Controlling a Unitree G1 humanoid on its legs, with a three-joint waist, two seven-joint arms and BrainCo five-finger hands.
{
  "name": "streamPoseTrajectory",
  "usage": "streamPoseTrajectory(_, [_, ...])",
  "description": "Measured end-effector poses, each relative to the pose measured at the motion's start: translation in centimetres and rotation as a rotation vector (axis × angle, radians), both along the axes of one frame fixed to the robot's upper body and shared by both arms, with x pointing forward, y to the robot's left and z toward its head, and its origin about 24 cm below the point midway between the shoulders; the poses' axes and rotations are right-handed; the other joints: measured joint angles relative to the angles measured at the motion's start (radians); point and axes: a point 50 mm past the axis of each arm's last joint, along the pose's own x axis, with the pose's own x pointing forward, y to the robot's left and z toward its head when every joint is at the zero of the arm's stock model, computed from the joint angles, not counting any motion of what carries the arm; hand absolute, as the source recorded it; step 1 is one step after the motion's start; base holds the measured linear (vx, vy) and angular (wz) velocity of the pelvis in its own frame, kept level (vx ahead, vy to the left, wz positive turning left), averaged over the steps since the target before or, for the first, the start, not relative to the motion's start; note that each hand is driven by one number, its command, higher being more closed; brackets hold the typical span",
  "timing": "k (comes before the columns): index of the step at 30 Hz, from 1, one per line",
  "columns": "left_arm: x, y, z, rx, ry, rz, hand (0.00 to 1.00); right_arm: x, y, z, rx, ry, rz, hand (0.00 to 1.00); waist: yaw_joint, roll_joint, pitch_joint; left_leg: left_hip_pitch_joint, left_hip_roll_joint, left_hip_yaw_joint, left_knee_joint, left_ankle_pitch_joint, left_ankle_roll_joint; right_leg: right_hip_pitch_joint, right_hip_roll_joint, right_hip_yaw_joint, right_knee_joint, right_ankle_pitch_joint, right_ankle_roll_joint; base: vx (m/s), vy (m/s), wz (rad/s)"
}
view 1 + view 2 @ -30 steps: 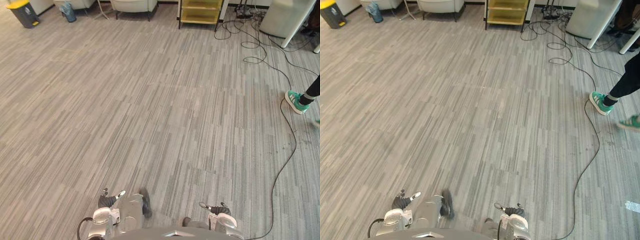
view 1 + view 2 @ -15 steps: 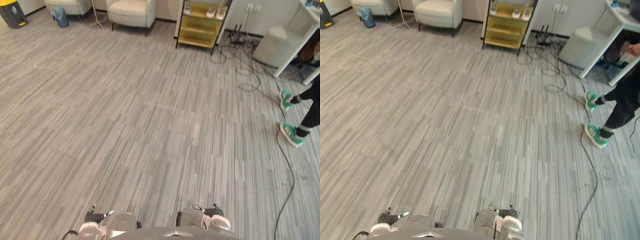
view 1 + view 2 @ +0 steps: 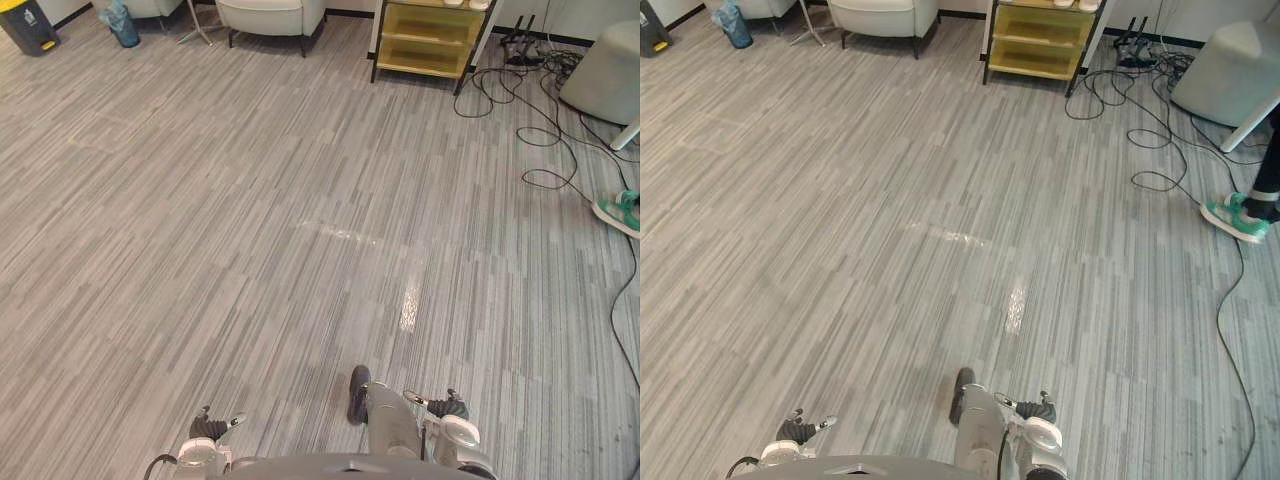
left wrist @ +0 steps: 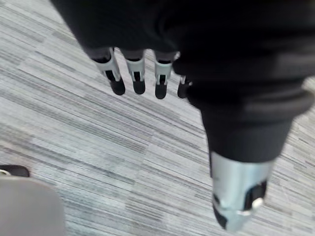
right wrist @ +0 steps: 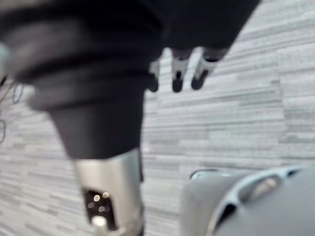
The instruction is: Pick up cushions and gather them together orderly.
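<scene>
Left hand (image 4: 138, 73), right hand (image 5: 178, 73): fingers straight, relaxed, holding nothing, above grey floor (image 3: 300, 200). Cushions: location cannot be told. Risk: search walk toward cables (image 3: 520, 100) or person's shoe (image 3: 620, 210) at right; probable snag, collision.

The floor (image 3: 250, 220) is smooth striped grey flooring with a faint sheen, with strips of shiny clear tape well nearer than the shelf (image 3: 428, 38). The shelf looks glossy yellow and dark-framed; the armchair (image 3: 270, 14) left of it has smooth cream upholstery. The left hand (image 4: 162, 73) has a matt dark cover and silvery fingers (image 4: 109, 64).
</scene>
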Motion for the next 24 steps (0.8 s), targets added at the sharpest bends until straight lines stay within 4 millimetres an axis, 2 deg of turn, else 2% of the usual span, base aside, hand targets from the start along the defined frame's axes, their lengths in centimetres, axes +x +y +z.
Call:
streamPoseTrajectory(1, [0.0,0.1,0.0,0.002,-0.001,0.001,0.0,0.0,0.0,0.0,0.002,0.0,-0.001,0.0,0.005,-0.002,0.001,-0.007,-0.005,0.01,-0.048,-0.008,-0.001,0.011,-0.005,0.004,-0.009,0.002,0.003,0.52,0.178,-0.37])
streamPoseTrajectory(2, [0.2,0.2,0.1,0.009,-0.007,0.001,0.0,0.0,0.1,-0.1,0.007,0.007,-0.006,0.0,0.021,-0.01,0.006,-0.013,-0.034,0.038,-0.231,-0.02,-0.007,0.044,-0.025,0.017,-0.039,0.002,0.01,0.41,0.178,-0.35])
streamPoseTrajectory(3, [0.2,0.2,0.1,0.012,-0.006,-0.005,0.0,0.0,0.2,-0.1,0.012,0.011,-0.009,0.0,0.026,-0.019,0.01,0.003,-0.085,0.027,-0.466,0.007,-0.02,0.071,-0.053,0.025,-0.058,-0.004,0.03,0.6,0.288,-0.46])
streamPoseTrajectory(4, [-0.1,-0.1,0.0,0.011,0.004,-0.02,0.0,-0.3,0.1,-0.3,0.013,0.022,-0.018,0.0,0.03,-0.016,0.007,0.033,-0.119,-0.004,-0.705,0.088,-0.033,0.09,-0.068,0.04,-0.068,-0.022,0.059,0.49,0.268,-0.51])
streamPoseTrajectory(5, [-0.3,-0.2,-0.2,0.008,0.021,-0.031,0.0,-0.5,0.1,-0.4,0.016,0.03,-0.02,0.0,0.041,-0.016,0.008,0.072,-0.155,-0.014,-0.789,0.241,0.028,0.12,-0.082,0.071,-0.081,-0.043,0.09,0.48,0.27,-0.33])
streamPoseTrajectory(6, [-0.2,0.3,-0.1,0.02,0.021,-0.034,0.0,-0.4,0.6,-0.4,0.028,0.03,-0.014,0.0,0.037,-0.035,0.011,0.079,-0.173,-0.011,-0.793,0.231,0.02,0.128,-0.098,0.072,-0.086,-0.04,0.084,0.45,0.262,-0.11])
streamPoseTrajectory(7, [0.0,0.6,-0.1,0.032,0.018,-0.038,0.0,-0.1,1.5,-0.5,0.049,0.025,-0.01,0.0,0.032,-0.058,0.013,0.076,-0.187,-0.009,-0.773,0.189,0.039,0.123,-0.11,0.079,-0.083,-0.012,0.06,0.42,0.257,0.09])
streamPoseTrajectory(8, [-0.2,0.9,-0.1,0.037,0.03,-0.039,0.0,-0.2,1.8,-0.6,0.06,0.031,-0.01,0.0,0.038,-0.069,0.012,0.066,-0.189,-0.008,-0.709,0.134,0.048,0.129,-0.118,0.093,-0.062,0.007,0.066,0.42,0.252,0.03])
streamPoseTrajectory(9, [-0.4,1.0,-0.2,0.038,0.037,-0.034,0.0,-0.3,1.8,-0.7,0.061,0.034,-0.01,0.0,0.04,-0.073,0.009,0.064,-0.189,-0.007,-0.677,0.112,0.061,0.131,-0.124,0.096,-0.043,0.006,0.067,0.48,0.266,-0.01])
streamPoseTrajectory(10, [-0.9,1.1,-0.4,0.037,0.055,-0.025,0.0,-0.7,1.6,-0.7,0.056,0.041,-0.019,0.0,0.042,-0.082,0.001,0.068,-0.199,-0.003,-0.604,0.047,0.083,0.125,-0.143,0.112,0.039,-0.005,0.084,0.46,0.242,0.05])
streamPoseTrajectory(11, [-1.1,1.2,-0.5,0.036,0.065,-0.024,0.0,-1.0,1.4,-0.8,0.053,0.045,-0.027,0.0,0.04,-0.086,-0.001,0.085,-0.209,0.001,-0.579,0.009,0.093,0.101,-0.16,0.128,0.145,-0.017,0.103,0.38,0.194,0.05])
streamPoseTrajectory(12, [-1.1,1.2,-0.5,0.035,0.068,-0.024,0.0,-1.1,1.4,-0.8,0.052,0.048,-0.028,0.0,0.039,-0.089,-0.003,0.093,-0.212,0.004,-0.578,-0.002,0.093,0.082,-0.168,0.137,0.197,-0.024,0.115,0.28,0.149,-0.02])
streamPoseTrajectory(14, [-1.5,1.7,-0.6,0.045,0.092,-0.023,0.0,-1.1,1.3,-0.8,0.051,0.043,-0.03,0.0,0.021,-0.111,-0.011,0.152,-0.251,0.009,-0.59,-0.054,0.093,-0.129,-0.218,0.178,0.649,-0.019,0.18,0.32,0.14,0.04])
streamPoseTrajectory(15, [-1.6,1.8,-0.6,0.046,0.097,-0.017,0.0,-1.4,1.1,-0.8,0.045,0.047,-0.032,0.0,0.011,-0.115,-0.011,0.191,-0.262,0.01,-0.605,-0.058,0.097,-0.187,-0.233,0.15,0.761,-0.037,0.17,0.37,0.118,0.18])
streamPoseTrajectory(17, [-1.5,1.8,-0.6,0.045,0.095,-0.015,0.0,-1.7,0.9,-0.8,0.046,0.044,-0.052,0.0,0.006,-0.112,-0.012,0.262,-0.27,0.008,-0.648,-0.063,0.099,-0.25,-0.247,0.074,0.813,-0.076,0.149,0.28,0.05,0.18])
streamPoseTrajectory(18, [-1.8,1.9,-0.6,0.047,0.102,-0.011,0.0,-1.8,1.0,-0.8,0.048,0.036,-0.06,0.0,0.005,-0.112,-0.012,0.312,-0.268,0.003,-0.681,-0.06,0.097,-0.263,-0.247,0.011,0.757,-0.109,0.134,0.19,-0.014,0.19])
streamPoseTrajectory(19, [-1.8,1.9,-0.6,0.048,0.101,-0.011,0.0,-1.8,1.1,-0.8,0.051,0.037,-0.063,0.0,0.005,-0.115,-0.014,0.328,-0.267,0.001,-0.692,-0.059,0.095,-0.266,-0.246,-0.01,0.723,-0.119,0.128,0.27,-0.082,0.22])
streamPoseTrajectory(21, [-1.7,2.0,-0.6,0.05,0.096,-0.008,0.0,-2.0,1.3,-1.0,0.06,0.041,-0.071,0.0,0.006,-0.119,-0.027,0.366,-0.25,-0.002,-0.726,-0.059,0.077,-0.285,-0.244,-0.086,0.527,-0.106,0.112,0.24,-0.128,0.13])
streamPoseTrajectory(22, [-1.6,2.0,-0.5,0.049,0.092,-0.007,0.0,-1.9,1.2,-0.9,0.06,0.037,-0.076,0.0,0.006,-0.118,-0.026,0.371,-0.241,0.0,-0.732,-0.063,0.065,-0.296,-0.243,-0.11,0.428,-0.081,0.088,0.2,-0.166,-0.08])
streamPoseTrajectory(23, [-1.7,2.1,-0.5,0.048,0.094,0.005,0.0,-2.1,1.3,-1.0,0.066,0.04,-0.091,0.0,0.006,-0.128,-0.032,0.38,-0.238,0.003,-0.738,-0.071,0.042,-0.305,-0.229,-0.106,0.289,0.012,0.071,0.2,-0.181,-0.14])
streamPoseTrajectory(24, [-1.8,2.3,-0.5,0.05,0.094,0.011,0.0,-2.2,1.4,-1.0,0.069,0.043,-0.094,0.0,0.007,-0.136,-0.037,0.379,-0.241,0.003,-0.738,-0.075,0.034,-0.305,-0.227,-0.101,0.255,0.059,0.064,0.21,-0.221,-0.21])
